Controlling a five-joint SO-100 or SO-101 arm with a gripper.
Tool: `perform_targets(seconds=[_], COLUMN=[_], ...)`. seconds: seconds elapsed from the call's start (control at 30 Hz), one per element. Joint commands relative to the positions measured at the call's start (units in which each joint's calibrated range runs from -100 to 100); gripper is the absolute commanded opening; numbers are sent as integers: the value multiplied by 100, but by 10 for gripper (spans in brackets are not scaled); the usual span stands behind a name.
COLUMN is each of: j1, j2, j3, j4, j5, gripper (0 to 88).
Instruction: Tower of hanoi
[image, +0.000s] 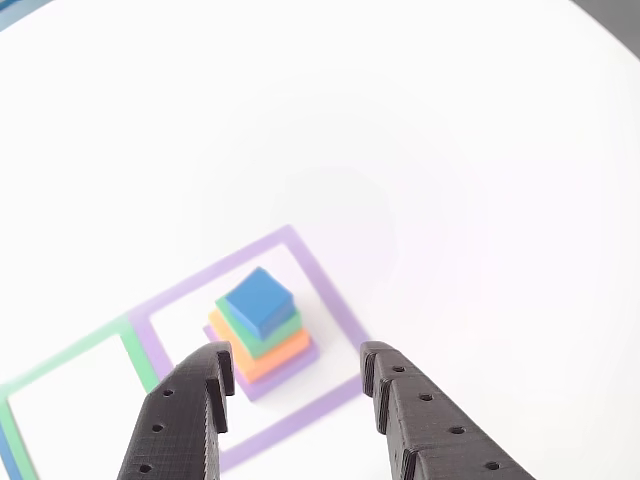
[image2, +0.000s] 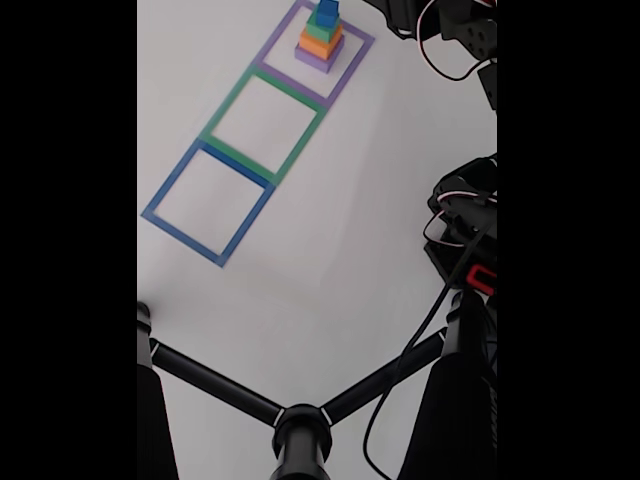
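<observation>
Gripper (image: 296, 375) sits released in the other view, jaws spread wide w/ nothing between them: two black printed fingers (image: 195, 405) rise from the bottom edge, one each side of the stack, tips just short of it and not touching. Between and just beyond the tips stands the tower: blue block (image: 259, 301) on top, green block (image: 262, 331) under it, orange block (image: 270, 356) next, purple block (image: 285, 379) at the base, each turned a bit vs. the one below. This view gives the close-up of layer order and the jaw gap; the fixed view doesn't show the fingertips, so jaw state can't be read there. The fixed view instead gives the whole layout: arm (image2: 462, 40) enters at upper right w/ black links and white cables, reaching toward the top of the frame where the stack stands, blue block (image2: 327, 13) uppermost, purple block (image2: 319, 58) lowest. Three taped squares run diagonally on the white table (image2: 330, 240): purple outline (image2: 355, 62) at top holds the whole tower, green outline (image2: 222, 110) mid and blue outline (image2: 172, 180) lower left hold no blocks. In the other view the purple outline (image: 330, 285) frames the stack, w/ part of the green outline (image: 70, 352) beside it at left. A black tripod-like stand (image2: 300, 425) spans the fixed view's bottom.
</observation>
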Motion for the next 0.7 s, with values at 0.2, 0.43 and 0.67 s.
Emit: perform_targets(seconds=[0.2, 0.43, 0.67], j1=[555, 478, 516], j2=[231, 263, 29], j3=[-853, -762, 83], j4=[798, 863, 53], j5=[59, 59, 59], gripper=[73, 34, 228])
